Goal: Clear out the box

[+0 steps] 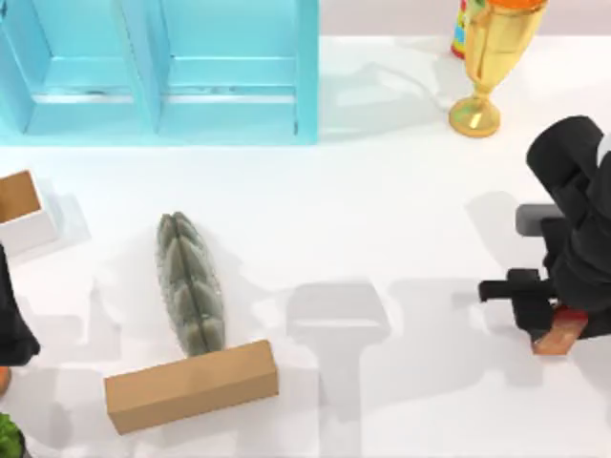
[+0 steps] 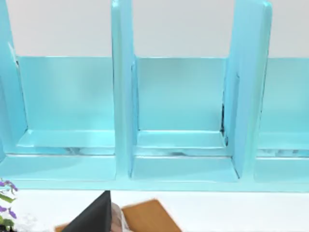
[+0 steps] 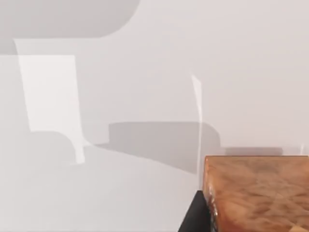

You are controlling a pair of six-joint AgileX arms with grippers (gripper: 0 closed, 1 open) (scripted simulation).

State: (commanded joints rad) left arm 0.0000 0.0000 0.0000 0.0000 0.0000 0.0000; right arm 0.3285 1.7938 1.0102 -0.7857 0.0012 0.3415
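Note:
A small white box (image 1: 29,229) with a brown inside stands at the table's left edge, partly cut off. My right gripper (image 1: 552,329), low over the table's right side, is shut on a reddish-brown wooden block (image 1: 561,336). The right wrist view has the same block (image 3: 256,193) against one dark finger (image 3: 195,218) above bare white table. My left gripper (image 1: 11,334) hangs at the left edge, just in front of the white box. A brown surface (image 2: 145,217) lies under it in the left wrist view.
A light-blue shelf unit (image 1: 229,114) with open compartments stands at the back left. A gold trophy (image 1: 482,67) is at the back right. A grey-green ridged object (image 1: 191,281) and a tan cardboard block (image 1: 191,385) lie front left. A green plant (image 1: 8,439) fills the front-left corner.

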